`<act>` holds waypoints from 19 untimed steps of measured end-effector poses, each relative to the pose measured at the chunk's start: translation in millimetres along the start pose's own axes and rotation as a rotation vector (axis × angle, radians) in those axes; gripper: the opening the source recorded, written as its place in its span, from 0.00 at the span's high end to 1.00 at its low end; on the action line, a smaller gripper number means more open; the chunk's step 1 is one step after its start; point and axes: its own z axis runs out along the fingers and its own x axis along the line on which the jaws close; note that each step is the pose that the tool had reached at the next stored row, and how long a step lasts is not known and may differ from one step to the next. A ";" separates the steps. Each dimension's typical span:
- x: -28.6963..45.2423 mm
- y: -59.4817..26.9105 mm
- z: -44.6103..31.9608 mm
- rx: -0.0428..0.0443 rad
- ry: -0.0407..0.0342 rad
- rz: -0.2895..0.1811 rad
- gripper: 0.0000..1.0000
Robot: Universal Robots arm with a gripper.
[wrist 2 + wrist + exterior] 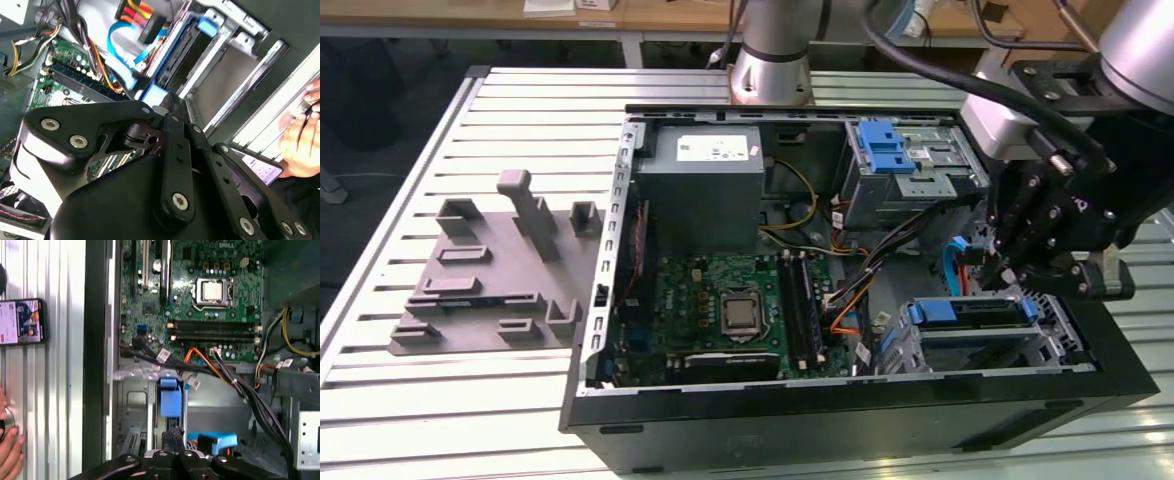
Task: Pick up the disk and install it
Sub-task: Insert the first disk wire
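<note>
The disk sits edge-up in the lower drive cage (1041, 345) of the open computer case. Its blue carrier end (967, 312) shows in the exterior view. In both wrist views that blue end (170, 399) (152, 93) lies just ahead of my fingertips. My gripper (1007, 278) (175, 434) (167, 100) hangs over this cage at the exterior view's right. Its fingers (170, 440) are shut together, a small gap short of the blue end, with nothing between them. Most of the disk's body is hidden inside the cage.
A second cage with a blue latch (887, 150) and a grey power supply box (707, 165) stand at the case's back. Cables (854, 300) cross beside the motherboard (734, 300). A grey fixture (494, 270) lies on the slatted table. A person's hand (300, 135) and a phone (22, 321) are beside the case.
</note>
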 end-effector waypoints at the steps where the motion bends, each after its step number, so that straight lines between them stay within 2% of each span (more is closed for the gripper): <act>1: -0.4 -3.3 0.1 0.0000 -0.0001 0.000 0.89; 6: -4.0 -15.0 0.3 0.0001 -0.0001 0.000 0.89; 8: -6.9 -16.6 0.4 0.0001 0.0005 0.000 0.89; 10: -12.5 -16.7 0.8 0.0018 0.0044 0.000 0.89; 13: -23.0 -16.8 1.6 0.0067 0.0109 0.000 0.89; 16: -29.8 -17.9 2.7 0.0135 0.0110 -0.001 0.89; 19: -34.5 -18.7 4.0 0.0239 0.0120 -0.001 0.89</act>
